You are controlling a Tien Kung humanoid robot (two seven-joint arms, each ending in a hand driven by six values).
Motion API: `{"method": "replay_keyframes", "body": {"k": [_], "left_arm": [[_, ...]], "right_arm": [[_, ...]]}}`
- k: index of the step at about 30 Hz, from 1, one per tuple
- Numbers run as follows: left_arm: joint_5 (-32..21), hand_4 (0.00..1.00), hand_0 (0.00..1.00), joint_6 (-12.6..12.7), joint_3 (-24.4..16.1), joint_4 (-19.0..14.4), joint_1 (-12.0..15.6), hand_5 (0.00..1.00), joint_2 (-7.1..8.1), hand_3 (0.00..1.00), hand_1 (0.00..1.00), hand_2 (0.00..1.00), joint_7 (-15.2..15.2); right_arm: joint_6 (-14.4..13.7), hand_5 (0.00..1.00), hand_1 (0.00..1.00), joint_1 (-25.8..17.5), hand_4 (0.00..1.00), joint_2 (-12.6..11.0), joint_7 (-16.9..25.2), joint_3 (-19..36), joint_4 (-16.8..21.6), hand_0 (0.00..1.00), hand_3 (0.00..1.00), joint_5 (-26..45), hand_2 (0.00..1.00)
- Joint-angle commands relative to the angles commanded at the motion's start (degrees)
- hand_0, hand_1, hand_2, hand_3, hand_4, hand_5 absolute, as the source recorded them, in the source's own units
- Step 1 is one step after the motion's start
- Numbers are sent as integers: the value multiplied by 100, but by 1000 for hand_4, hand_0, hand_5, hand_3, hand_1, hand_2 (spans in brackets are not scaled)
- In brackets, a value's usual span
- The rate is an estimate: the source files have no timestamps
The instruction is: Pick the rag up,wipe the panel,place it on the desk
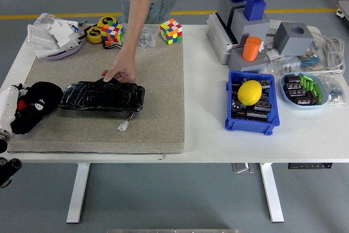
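A: What do we see of the robot's left hand [12,114]?

B: We see it at the left edge of the table [207,135], pale and partly cropped, lying against the black rag [34,105]. The rag appears bunched around the hand, so we take the fingers as closed on it, though the cloth hides them and we cannot be certain.

A: And where does the rag lie?

B: We place it on the grey mat [158,85], at the mat's left border, just beside the left end of the black panel [102,96] and seemingly touching it.

A: Is the panel held?

B: Yes. We note a person's hand [121,72], reaching from the far side, pressing its fingertips on the panel's far edge. A small white connector [122,126] trails from the panel's near side.
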Motion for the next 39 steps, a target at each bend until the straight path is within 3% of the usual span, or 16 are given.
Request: {"method": "replay_keyframes", "body": {"k": [10, 18, 28, 29, 39], "left_arm": [[157, 524, 203, 0, -185, -45, -51, 240, 30, 563, 140, 289, -10], [432, 513, 193, 0, -340, -394, -31, 230, 121, 563, 132, 280, 132], [772, 512, 194, 0, -524, -911, -11, 220, 13, 565, 131, 274, 249], [770, 502, 194, 0, -517, -933, -19, 186, 2, 565, 127, 276, 251], [655, 501, 194, 0, -297, -761, -108, 180, -110, 567, 124, 279, 214]], "right_arm": [[8, 591, 652, 27, 990, 10, 2, -19, -3, 742, 616, 6, 698], [8, 590, 653, 3, 990, -3, 3, -29, -13, 742, 617, 5, 698], [25, 589, 653, -16, 990, 17, 19, -74, -58, 742, 617, 43, 698], [24, 588, 653, -15, 990, 16, 20, -78, -62, 742, 616, 46, 698], [13, 588, 653, -5, 990, 9, 17, -84, -48, 743, 616, 28, 697]]}}
